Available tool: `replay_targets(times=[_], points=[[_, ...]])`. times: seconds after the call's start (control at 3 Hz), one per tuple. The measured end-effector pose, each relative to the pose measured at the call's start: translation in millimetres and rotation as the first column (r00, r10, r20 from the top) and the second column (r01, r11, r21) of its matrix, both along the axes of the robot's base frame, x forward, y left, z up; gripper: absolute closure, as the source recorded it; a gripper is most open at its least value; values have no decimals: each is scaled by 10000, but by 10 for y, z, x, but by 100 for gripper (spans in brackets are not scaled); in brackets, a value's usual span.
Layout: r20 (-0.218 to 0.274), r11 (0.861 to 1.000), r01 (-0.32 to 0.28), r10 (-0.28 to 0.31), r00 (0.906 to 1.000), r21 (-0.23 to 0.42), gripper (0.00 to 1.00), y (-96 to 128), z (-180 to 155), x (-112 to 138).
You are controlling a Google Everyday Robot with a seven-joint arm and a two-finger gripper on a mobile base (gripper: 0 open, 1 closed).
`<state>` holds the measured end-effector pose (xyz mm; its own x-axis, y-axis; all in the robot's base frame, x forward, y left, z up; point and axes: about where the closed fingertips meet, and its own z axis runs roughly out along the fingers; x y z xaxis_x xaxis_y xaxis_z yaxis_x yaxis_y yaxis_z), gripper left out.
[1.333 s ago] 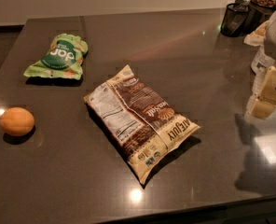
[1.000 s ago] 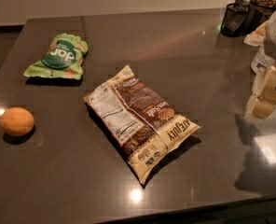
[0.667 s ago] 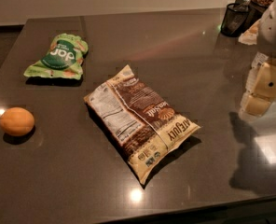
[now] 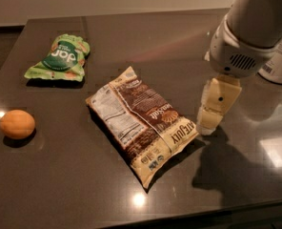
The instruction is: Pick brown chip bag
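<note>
Table [image 4: 155, 37]: dark, glossy
Arm [image 4: 255, 27]: swung in from the right edge, now over the table
Brown chip bag [image 4: 141, 123]: flat at centre, unmoved
Green bag [image 4: 60, 57]: far left, unmoved
Gripper [image 4: 208, 125]: pointing down, just beside the bag's cream end; spread or closed, cannot tell
Orange [image 4: 17, 124]: left
Judgement: approach under way, grasp not begun

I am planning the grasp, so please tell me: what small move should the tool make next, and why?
Probably shift the tool a little toward the large crinkly brown and cream chip bag. The tool hangs just beside the bag's cream end, not above it, and the bag lies flat on the dark table.
</note>
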<state>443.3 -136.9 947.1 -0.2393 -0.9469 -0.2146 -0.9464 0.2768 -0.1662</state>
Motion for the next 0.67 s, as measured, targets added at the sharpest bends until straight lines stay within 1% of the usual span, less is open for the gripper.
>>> replay_targets(times=[0.33, 0.67], points=[[-326, 9998, 177, -179, 9993, -57, 0, 279, -204, -15], [-700, 9989, 467, -471, 9964, -72, 0, 469, -382, 10]])
